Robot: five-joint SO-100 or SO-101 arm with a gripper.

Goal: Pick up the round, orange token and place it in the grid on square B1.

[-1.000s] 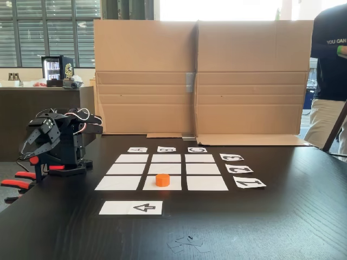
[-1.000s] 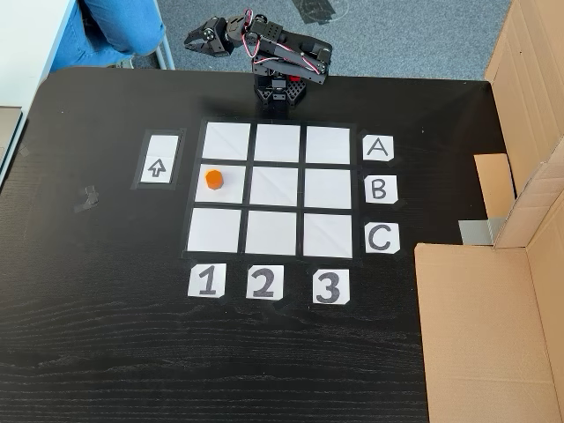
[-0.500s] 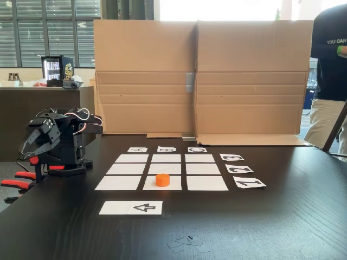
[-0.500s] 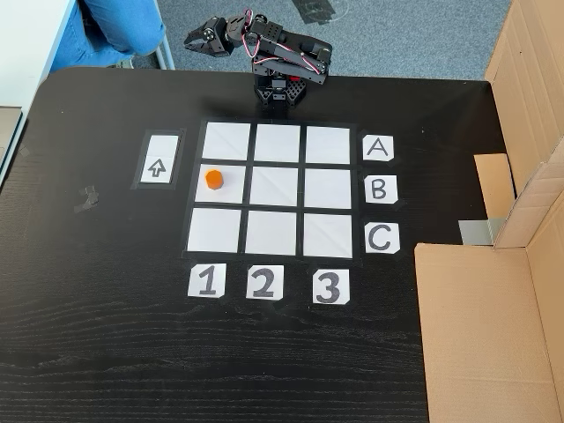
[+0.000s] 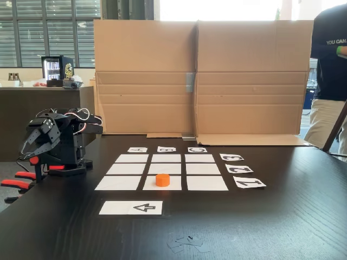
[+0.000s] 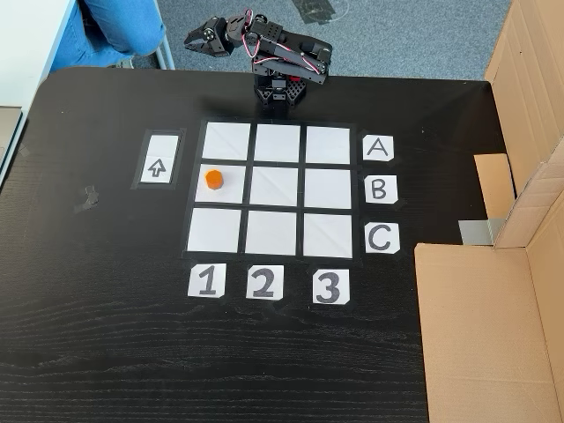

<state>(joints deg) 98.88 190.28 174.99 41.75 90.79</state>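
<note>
Dark wood-grain table [image 6: 106,335] carries the setup, with cardboard walls [image 5: 200,81] standing along its far edge in a fixed view and office windows behind them. A person in a dark shirt [image 5: 331,59] stands at the right edge of that view.

Arm [image 6: 282,62] sits folded at the table edge, base just beyond the grid's A row in a fixed view. Gripper [image 6: 201,37] hangs off the table edge, over the blue floor, pointing away from the grid; in the other fixed view it [image 5: 33,147] shows at the left, tipped downward. Fingers hold nothing. Their gap is hard to read at this size; they look roughly closed, but I cannot tell for sure.

Token [image 6: 212,179] lies on square B1 [image 6: 231,190], toward that cell's edge nearest the arrow strip, well apart from the fingers and on the table side of them. In the low fixed view the token [image 5: 162,179] sits upright in the nearest row, middle cell [image 5: 174,184].

Grid [image 6: 278,233] is nine white cells, flat on the table. Cards A [image 6: 377,148], B [image 6: 379,189], C [image 6: 381,237] line one side; cards 1 [image 6: 207,282], 2 [image 6: 263,282], 3 [image 6: 329,285] line the side far from the arm. Arrow strip [image 6: 157,168] lies just beside the 1 column, on the fingers' side of the grid.
</note>
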